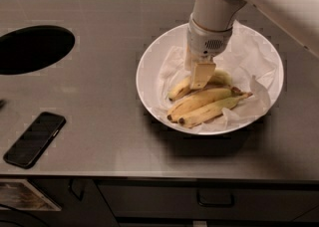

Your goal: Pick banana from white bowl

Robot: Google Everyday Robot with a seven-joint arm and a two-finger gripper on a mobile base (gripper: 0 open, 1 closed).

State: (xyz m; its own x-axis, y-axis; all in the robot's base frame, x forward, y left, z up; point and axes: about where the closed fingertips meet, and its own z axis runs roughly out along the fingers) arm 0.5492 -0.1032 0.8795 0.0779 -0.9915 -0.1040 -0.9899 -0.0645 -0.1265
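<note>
The white bowl (145,69) stands on the grey counter, right of centre, lined with crumpled white paper (251,56). The single curved banana (178,89) lies in it toward the back, its middle hidden by my gripper. Two straighter bananas (207,104) joined at a brown stem lie in front of it. My gripper (202,75) reaches down from the upper right into the bowl and sits right on the curved banana's middle.
A black phone (35,139) lies on the counter at the front left. A dark round hole (32,49) is cut in the counter at the left. Dark tiles run along the back. A drawer handle (215,202) shows below the counter edge.
</note>
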